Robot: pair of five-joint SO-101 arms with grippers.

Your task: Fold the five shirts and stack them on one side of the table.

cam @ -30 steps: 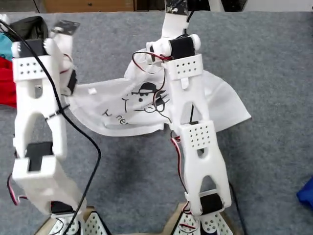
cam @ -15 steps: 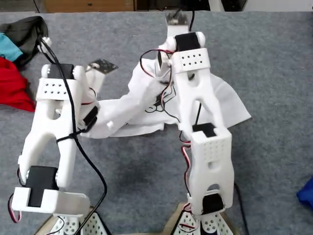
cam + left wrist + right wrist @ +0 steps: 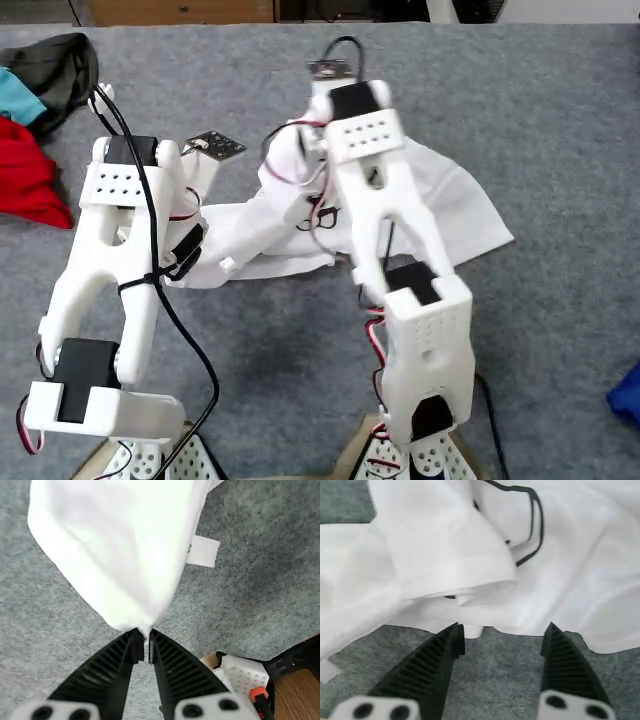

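**High view.** My left gripper [image 3: 192, 258] pinches one end of the white shirt [image 3: 455, 205]. The shirt lies rumpled on the grey table [image 3: 560, 120] and stretches from that gripper across to my right arm [image 3: 400, 240] and past it. A raised ridge of cloth runs from my left gripper toward my right wrist. A red cloth [image 3: 25, 175], a black cloth [image 3: 55, 65] and a teal cloth [image 3: 15, 98] lie heaped together, well apart from my left gripper on its outer side. A blue cloth [image 3: 628, 395] sits far off on the outer side of my right arm.

**Left wrist view.** My left gripper [image 3: 145, 642] is closed to a thin slit, with a bunched corner of the shirt [image 3: 115, 545] clamped between the tips. The cloth fans out ahead of the tips. A small white label [image 3: 202, 550] sticks out from its edge over the table [image 3: 260, 590]. A white arm base [image 3: 242, 672] stands off to one side of the fingers.

**Right wrist view.** My right gripper [image 3: 505, 630] is spread wide and holds nothing. It hovers at the shirt's [image 3: 445, 555] hem, over the table [image 3: 500, 685]. A folded layer of cloth lies just ahead of one finger [image 3: 440, 655]. A black printed line [image 3: 536, 515] curves across the fabric farther ahead.
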